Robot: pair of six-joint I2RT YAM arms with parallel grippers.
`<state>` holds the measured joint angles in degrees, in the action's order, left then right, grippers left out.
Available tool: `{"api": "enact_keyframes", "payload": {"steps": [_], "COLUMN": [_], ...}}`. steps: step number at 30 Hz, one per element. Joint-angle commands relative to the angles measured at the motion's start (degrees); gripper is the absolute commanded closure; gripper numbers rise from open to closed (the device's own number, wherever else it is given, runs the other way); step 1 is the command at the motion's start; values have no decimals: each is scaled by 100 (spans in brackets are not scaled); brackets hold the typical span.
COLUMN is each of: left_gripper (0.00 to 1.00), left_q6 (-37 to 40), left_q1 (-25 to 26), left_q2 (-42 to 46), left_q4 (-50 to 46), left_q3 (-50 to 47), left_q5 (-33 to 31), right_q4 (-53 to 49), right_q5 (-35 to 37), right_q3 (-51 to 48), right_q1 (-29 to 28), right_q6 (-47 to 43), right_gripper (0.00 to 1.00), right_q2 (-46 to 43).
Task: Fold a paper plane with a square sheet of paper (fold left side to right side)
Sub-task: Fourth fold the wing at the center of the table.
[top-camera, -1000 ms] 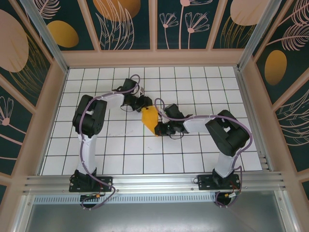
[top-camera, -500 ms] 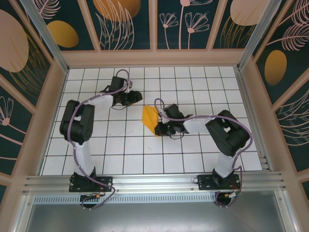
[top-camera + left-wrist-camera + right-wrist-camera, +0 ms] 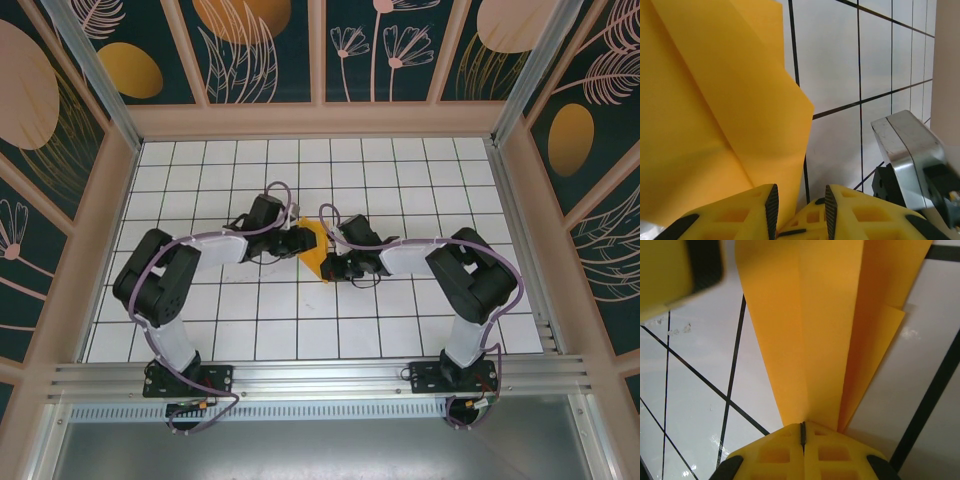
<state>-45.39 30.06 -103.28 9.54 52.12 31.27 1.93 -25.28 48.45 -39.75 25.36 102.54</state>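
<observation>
- White tiled table [image 3: 200, 310], printed walls round it. Our reference is the paper sheet [image 3: 313, 250]: mid-table and folded narrow, with its pointed end toward the near edge.
- Left gripper [image 3: 298, 243]: half a second ago it sat well left of the sheet and farther up-table. Now it is back, touching the sheet's left edge.
- In the left wrist view the jaws stand at a narrow gap. The free edge of the sheet's raised flap [image 3: 740, 100] dips into that gap, and we see no pinch yet.
- Right gripper [image 3: 337, 262]: just right of the sheet, in the same spot through all three top views.
- In the right wrist view its jaws are closed on the sheet [image 3: 815, 315]. The pads meet and the layers fan out from the seam.
- What it means: the re-approach is done and the right-side anchor hasn't shifted. We judge the left-to-right fold is not yet made.
- Next, in our view, the left closes on the flap and carries it across the sheet to the right side.
- Risks: thin paper could slip out of a shallow bite, or a pull could drag the sheet against the anchor and skew the crease.
</observation>
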Motion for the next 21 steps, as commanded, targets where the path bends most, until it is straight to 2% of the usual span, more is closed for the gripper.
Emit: {"api": "enact_keyframes", "payload": {"steps": [1,12,21], "left_gripper": [67,67,68], "left_q6": [-322,-424,-91], "left_q1": [82,279,260], "left_q2": [-190,-506,-931], "left_q4": [417,361,-287], "left_q3": [0,80,482], "left_q5": [138,299,-243], "right_q4": [-1116,-1154,-1295], "right_q5": [489,512,620], "right_q3": [-178,-147,-149], "right_q1": [2,-5,-29], "right_q6": [-154,-190,-238], "right_gripper": [99,100,100], "right_q2": [276,318,280]}}
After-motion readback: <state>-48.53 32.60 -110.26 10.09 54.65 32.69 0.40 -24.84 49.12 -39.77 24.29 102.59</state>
